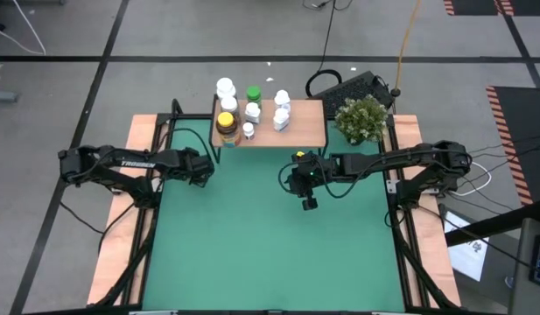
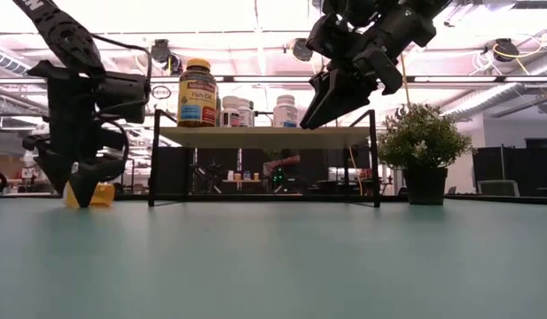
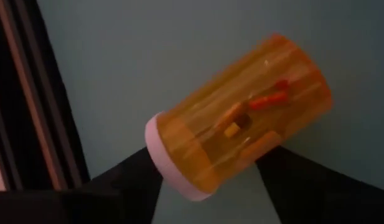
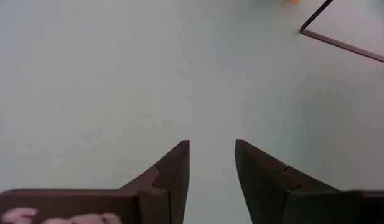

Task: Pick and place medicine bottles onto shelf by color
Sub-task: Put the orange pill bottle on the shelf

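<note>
An orange medicine bottle point(image 3: 241, 140) with a white cap point(image 3: 170, 165) lies on its side on the green table, left of the shelf point(image 1: 296, 133). My left gripper point(image 3: 207, 186) stands over it, fingers pointing steeply down, closing in on it. In the high view the gripper hides the bottle; the low view shows the bottle point(image 2: 89, 195) on the table under the fingers. An amber bottle with a yellow lid point(image 1: 226, 122), a green one point(image 1: 253, 93) and several white ones point(image 1: 282, 109) stand on the shelf. My right gripper point(image 1: 309, 203) hangs mostly closed over mid-table, holding nothing. My left gripper comes at the orange bottle from above, pointing steeply down, one finger on each side. One finger point(image 3: 126, 180) is at the white cap's rim point(image 3: 155, 158); the other point(image 3: 304, 180) is at the orange wall point(image 3: 266, 149) near mid-length. The bottle lies on the table.
A potted plant point(image 1: 361, 120) stands right of the shelf at the table's far right. The shelf's black legs point(image 2: 152, 159) stand close to my left gripper. The green table top point(image 1: 270, 254) toward the near edge is bare.
</note>
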Tool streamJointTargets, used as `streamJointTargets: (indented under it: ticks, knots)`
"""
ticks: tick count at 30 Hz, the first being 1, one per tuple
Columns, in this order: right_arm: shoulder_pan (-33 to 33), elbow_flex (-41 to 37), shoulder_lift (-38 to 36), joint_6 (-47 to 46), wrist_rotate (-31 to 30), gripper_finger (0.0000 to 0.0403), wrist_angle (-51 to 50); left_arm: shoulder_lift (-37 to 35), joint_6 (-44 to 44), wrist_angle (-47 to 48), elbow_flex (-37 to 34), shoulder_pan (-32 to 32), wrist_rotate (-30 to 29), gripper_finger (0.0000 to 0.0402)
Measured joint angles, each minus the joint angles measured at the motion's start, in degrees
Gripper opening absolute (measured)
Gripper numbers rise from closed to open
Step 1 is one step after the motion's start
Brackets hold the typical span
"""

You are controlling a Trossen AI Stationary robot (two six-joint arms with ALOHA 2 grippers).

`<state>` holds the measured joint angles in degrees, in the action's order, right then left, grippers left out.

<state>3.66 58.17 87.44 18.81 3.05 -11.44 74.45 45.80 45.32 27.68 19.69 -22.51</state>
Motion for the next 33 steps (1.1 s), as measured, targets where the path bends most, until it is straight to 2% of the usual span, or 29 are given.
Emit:
streamJointTargets:
  ticks: [5, 9, 15, 17, 21, 25, 30, 33]
  knots:
    - [-0.02, 0.0, 0.0, -0.15, 0.0, 0.0121, -0.02, -1.04, 2.46, 0.59, -0.11, -3.26, 1.99, 0.0196]
    - [-0.01, 0.0, 0.0, -0.15, 0.0, 0.0121, -0.21, -2.24, 6.3, 1.08, -0.09, -8.98, 8.66, 0.0163]
    - [-0.01, 0.0, 0.0, 0.11, 0.01, 0.0121, 0.04, -4.99, 11.34, 2.77, 2.58, -18.77, 14.01, 0.0146]
    - [-0.02, 0.0, 0.0, 0.13, 0.0, 0.0121, 0.02, -6.15, 11.63, 3.31, 4.82, -20.93, 13.78, 0.0146]
    - [-0.01, 0.0, -0.03, 0.11, 0.02, 0.0121, 0.01, -7.59, 11.73, 7.89, 10.6, -24.42, 11.58, 0.0146]
    - [0.0, 0.0, -0.04, 0.22, 0.02, 0.0121, 0.02, -7.76, 11.48, 15.67, 16.05, -25.8, 4.87, 0.016]
    - [0.0, 0.0, -0.04, 0.28, 0.02, 0.0121, 0.46, -7.76, 9.86, 21.99, 18.28, -25.01, -7.16, 0.0209]
    - [0.0, 0.0, -0.04, 0.28, 0.02, 0.0121, 0.88, -7.81, 9.35, 21.51, 17.21, -21.97, -9.98, 0.0254]
